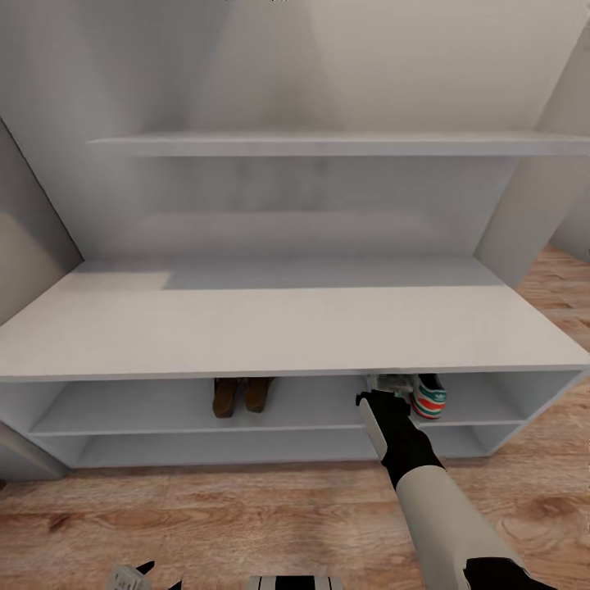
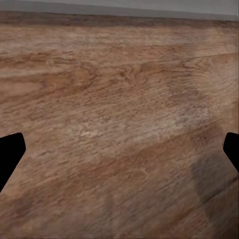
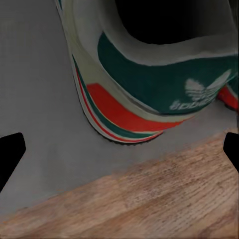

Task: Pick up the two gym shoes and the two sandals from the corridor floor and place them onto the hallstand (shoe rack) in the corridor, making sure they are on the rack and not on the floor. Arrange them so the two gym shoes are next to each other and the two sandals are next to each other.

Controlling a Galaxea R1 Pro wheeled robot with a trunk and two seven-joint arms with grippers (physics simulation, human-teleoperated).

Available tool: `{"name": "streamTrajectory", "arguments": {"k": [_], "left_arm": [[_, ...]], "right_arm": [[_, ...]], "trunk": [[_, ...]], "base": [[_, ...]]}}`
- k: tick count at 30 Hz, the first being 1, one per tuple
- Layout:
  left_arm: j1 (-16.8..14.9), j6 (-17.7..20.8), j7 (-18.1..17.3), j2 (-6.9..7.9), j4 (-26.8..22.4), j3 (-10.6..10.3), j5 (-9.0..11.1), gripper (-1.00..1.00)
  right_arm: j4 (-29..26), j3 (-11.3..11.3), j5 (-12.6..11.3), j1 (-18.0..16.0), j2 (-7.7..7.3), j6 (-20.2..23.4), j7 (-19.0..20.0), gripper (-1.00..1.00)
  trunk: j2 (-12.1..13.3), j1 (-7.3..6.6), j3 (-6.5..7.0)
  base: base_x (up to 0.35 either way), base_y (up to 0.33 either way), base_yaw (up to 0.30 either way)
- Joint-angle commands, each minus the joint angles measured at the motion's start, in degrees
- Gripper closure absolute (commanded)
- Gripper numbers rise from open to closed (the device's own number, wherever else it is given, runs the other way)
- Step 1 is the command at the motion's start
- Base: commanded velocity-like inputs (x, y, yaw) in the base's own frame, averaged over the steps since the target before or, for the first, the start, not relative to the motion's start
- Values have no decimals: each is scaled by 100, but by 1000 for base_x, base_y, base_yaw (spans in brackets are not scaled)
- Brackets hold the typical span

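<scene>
A gym shoe (image 3: 149,74) seen close from the right wrist camera is cream-white, with a dark green heel patch carrying a white trefoil logo, a red wedge below it, and thin red and green lines along the sole. Its heel faces outward toward the shelf's front edge, so its long axis runs front to back into the hallstand (image 1: 287,328). From the head camera the gym shoes (image 1: 418,393) sit on the upper open shelf tier at the right, heels out, partly hidden under the bench top. The two sandals (image 1: 243,395), dark brown, stand side by side on the same tier nearer the middle, well apart from the gym shoes. The right gripper (image 1: 378,401) is just in front of the gym shoes, its fingers (image 3: 12,149) spread wide and holding nothing. The left gripper (image 2: 119,154) hangs over the corridor floor (image 2: 119,99), fingers wide and empty.
</scene>
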Motion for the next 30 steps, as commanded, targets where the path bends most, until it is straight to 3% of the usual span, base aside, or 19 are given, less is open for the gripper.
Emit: {"name": "streamTrajectory", "arguments": {"k": [1, 30], "left_arm": [[-5, -28, -28, -5, -2, 46, -60, -100], [-5, -28, -28, -6, -2, 45, -60, -100]], "right_arm": [[-7, -6, -50, -2, 3, 8, -37, -100], [15, 3, -49, -2, 3, 8, -37, -100]], "trunk": [[-2, -3, -5], [-2, -3, -5]], "base": [[-194, 0, 0], [-317, 0, 0]]}}
